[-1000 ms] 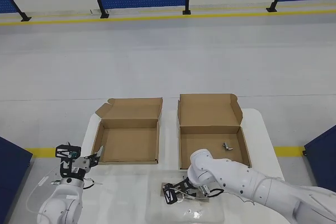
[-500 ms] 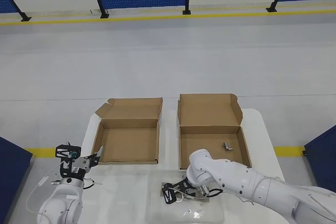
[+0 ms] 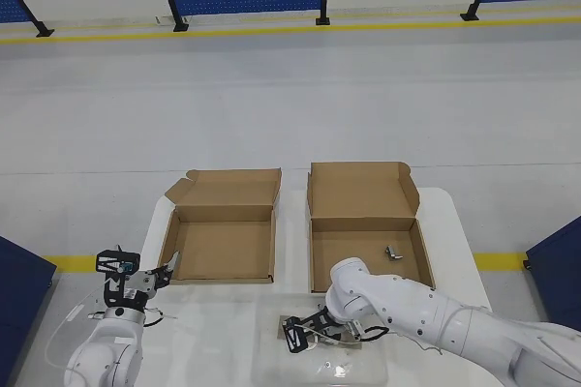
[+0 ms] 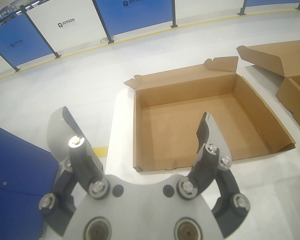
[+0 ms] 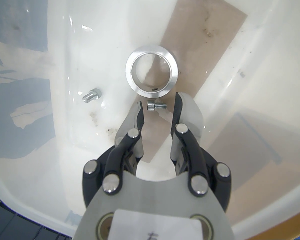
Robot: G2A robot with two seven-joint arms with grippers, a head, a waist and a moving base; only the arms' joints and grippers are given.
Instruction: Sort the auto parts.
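My right gripper [image 5: 158,106] hangs open inside a clear plastic bin [image 5: 270,58], its fingertips on either side of a small silver bolt [image 5: 156,106] that lies on the bin floor. Just beyond the bolt rests a metal ring [image 5: 151,72]. A second bolt [image 5: 91,96] lies apart from them. In the top view the right gripper [image 3: 292,336] is low in the bin [image 3: 368,372] at the table's front. My left gripper [image 4: 137,123] stands open and holds nothing, near the front left corner of the empty left cardboard box [image 4: 202,123].
Two open cardboard boxes sit side by side on the white table: the left box [image 3: 223,247] and the right box [image 3: 353,242], which holds a small metal part [image 3: 395,253]. A blue cabinet [image 4: 12,166] stands off the table's left side.
The right gripper shifted slightly inside the bin, left then back. The left arm has not moved.
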